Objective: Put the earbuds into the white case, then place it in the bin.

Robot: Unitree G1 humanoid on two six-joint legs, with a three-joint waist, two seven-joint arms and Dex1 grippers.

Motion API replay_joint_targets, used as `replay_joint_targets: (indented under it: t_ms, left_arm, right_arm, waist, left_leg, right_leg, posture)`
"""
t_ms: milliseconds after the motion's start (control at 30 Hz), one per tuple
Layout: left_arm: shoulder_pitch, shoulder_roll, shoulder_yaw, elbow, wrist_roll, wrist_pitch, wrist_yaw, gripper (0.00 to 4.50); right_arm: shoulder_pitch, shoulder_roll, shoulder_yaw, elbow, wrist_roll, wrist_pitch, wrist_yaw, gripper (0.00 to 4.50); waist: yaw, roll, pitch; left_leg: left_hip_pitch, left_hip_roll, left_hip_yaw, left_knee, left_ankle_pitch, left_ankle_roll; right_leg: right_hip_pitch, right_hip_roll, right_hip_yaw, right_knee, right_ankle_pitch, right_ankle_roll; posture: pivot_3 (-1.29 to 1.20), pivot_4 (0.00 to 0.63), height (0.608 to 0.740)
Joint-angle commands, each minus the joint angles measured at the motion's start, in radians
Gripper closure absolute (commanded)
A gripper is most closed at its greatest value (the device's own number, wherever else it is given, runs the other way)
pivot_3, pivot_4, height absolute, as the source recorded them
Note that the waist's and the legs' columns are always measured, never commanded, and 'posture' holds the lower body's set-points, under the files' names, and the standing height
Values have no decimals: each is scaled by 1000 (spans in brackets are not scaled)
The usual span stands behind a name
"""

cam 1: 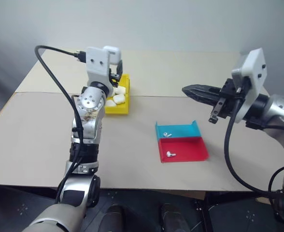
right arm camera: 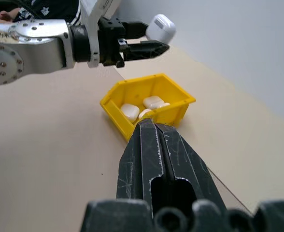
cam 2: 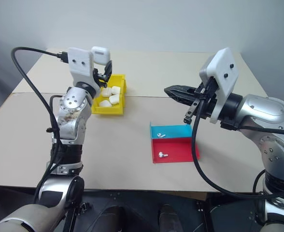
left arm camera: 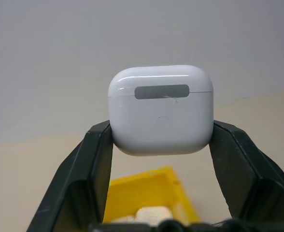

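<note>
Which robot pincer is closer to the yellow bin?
Left. The left pincer holds a white case just above the yellow bin; the right pincer hangs well off to its side.

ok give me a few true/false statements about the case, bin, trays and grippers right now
1. The left gripper holds a white case with its lid shut. True.
2. The held case sits inside the yellow bin. False: it is held in the air above the bin.
3. The right gripper is shut and holds nothing. True.
4. The bin is empty. False: several white cases lie in it.
5. One earbud lies in the blue tray and one in the red tray. True.
</note>
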Motion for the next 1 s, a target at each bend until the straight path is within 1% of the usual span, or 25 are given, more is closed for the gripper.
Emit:
replay_joint_targets:
  t_ms: [33, 100, 200, 267, 300, 367, 400, 433, 467, 533, 600, 633, 767, 867, 933, 1000]
  left_arm:
    - [-25, 3, -14, 70, 31, 33, 54, 1772]
    - [-30, 5, -31, 122, 42, 48, 60, 1772]
    - [-32, 13, -65, 191, 79, 6, 85, 1772]
    - [-45, 8, -60, 237, 62, -24, 77, 1060]
    - [-56, 7, -61, 258, 58, -33, 74, 817]
    - [-70, 6, -59, 272, 46, -68, 64, 157]
    - [-74, 6, -61, 270, 46, -92, 64, 37]
    - [-76, 3, -61, 263, 47, -121, 72, 37]
    - [-79, -16, -26, 243, 2, -141, 70, 37]
    - [-83, -58, 79, 192, -151, -125, 30, 37]
    - [-93, -64, 171, 158, -322, -10, -58, 37]
    - [-81, -56, 178, 135, -352, 6, -87, 37]
    - [-3, -11, 151, 31, -411, 46, -188, 37]
    - [117, 58, 117, -107, -447, 70, -296, 37]
    - [211, 107, 134, -218, -534, 114, -382, 37]
    - [305, 176, 161, -326, -637, 167, -479, 37]
  right_arm:
    - [2, -26, -13, -23, -21, -15, -16, 4474]
    - [7, -30, 2, -24, -36, -6, -27, 4474]
    - [17, -37, 24, -32, -55, 5, -40, 4474]
    - [29, -39, 31, -43, -62, 4, -43, 4500]
    - [32, -40, 36, -46, -64, 3, -45, 4500]
    - [35, -44, 43, -53, -70, 2, -48, 4500]
    - [36, -44, 43, -55, -69, 3, -49, 4500]
    - [37, -44, 42, -57, -69, 2, -49, 4500]
    - [38, -46, 41, -57, -69, 3, -50, 4500]
    - [47, -51, 43, -64, -81, -6, -46, 4500]
    - [57, -55, 43, -67, -91, -11, -42, 4500]
    - [62, -56, 44, -68, -95, -13, -37, 4500]
    - [104, -68, 44, -69, -127, -60, -4, 4500]
    - [253, -84, 25, -71, -245, -277, 104, 4500]
    - [359, -111, -6, -57, -308, -396, 179, 4500]
    - [437, -150, -48, -26, -347, -476, 253, 4500]
  waist:
    - [1, 0, 0]
    - [1, 0, 0]
    - [2, -1, 0]
    - [2, -1, 0]
    - [2, -1, 0]
    - [2, -1, 1]
    - [1, -1, 1]
    - [1, -1, 1]
    - [2, -1, 1]
    - [2, -1, 1]
    - [1, -1, 1]
    - [-1, -1, 1]
    - [-5, -1, 0]
    - [-2, -1, 0]
    - [-2, -1, 0]
    - [-2, -1, 1]
  left_leg:
    - [0, 0, 0, 0, 0, 0]
    - [0, 0, 0, 0, 0, 0]
    - [-1, 0, 0, 0, 0, 0]
    - [-1, 0, 0, 0, 0, 0]
    - [-1, 0, 0, 0, 0, 0]
    - [-1, 0, 0, 0, 0, 0]
    - [-1, 0, 0, 0, 0, 0]
    - [-1, 0, 0, 0, 0, 0]
    - [-1, 0, 0, 0, 0, 0]
    - [-1, 0, 0, 0, 0, 0]
    - [-2, 0, 0, 0, 0, 0]
    - [-2, 0, 0, 0, 0, 0]
    - [-1, 0, 0, 0, 0, 0]
    - [0, 0, 0, 0, 0, 0]
    - [-1, 0, 0, -1, 0, 0]
    - [-1, 0, 0, -1, 0, 0]
  right_leg:
    - [0, 0, 0, 0, 0, 0]
    - [0, 0, 0, 0, 0, 0]
    - [0, 0, 0, -1, 0, 0]
    - [0, 0, 0, -1, 0, 0]
    - [0, 0, 0, -1, 0, 0]
    - [-1, 0, 0, 0, 0, 0]
    - [-1, 0, 0, -1, 0, 0]
    - [-1, 0, 0, -1, 0, 0]
    - [-1, 0, 0, -1, 0, 0]
    - [-1, 0, 0, 0, 0, 0]
    - [-1, -1, 0, -1, 0, 0]
    - [-1, -1, 0, 0, 0, 0]
    - [-1, 0, 0, 0, 0, 0]
    - [0, 0, 0, 0, 0, 0]
    - [0, 0, 0, -1, 0, 0]
    - [0, -1, 0, 0, 0, 0]
  posture:
    - [0, 150, 740]
    - [0, 150, 740]
    - [0, 150, 740]
    - [0, 150, 740]
    - [0, 150, 740]
    - [0, 150, 740]
    - [0, 150, 740]
    - [0, 150, 740]
    - [0, 150, 740]
    - [0, 150, 740]
    - [0, 150, 740]
    - [0, 150, 740]
    - [0, 150, 740]
    - [0, 150, 740]
    - [0, 150, 740]
    - [0, 150, 740]
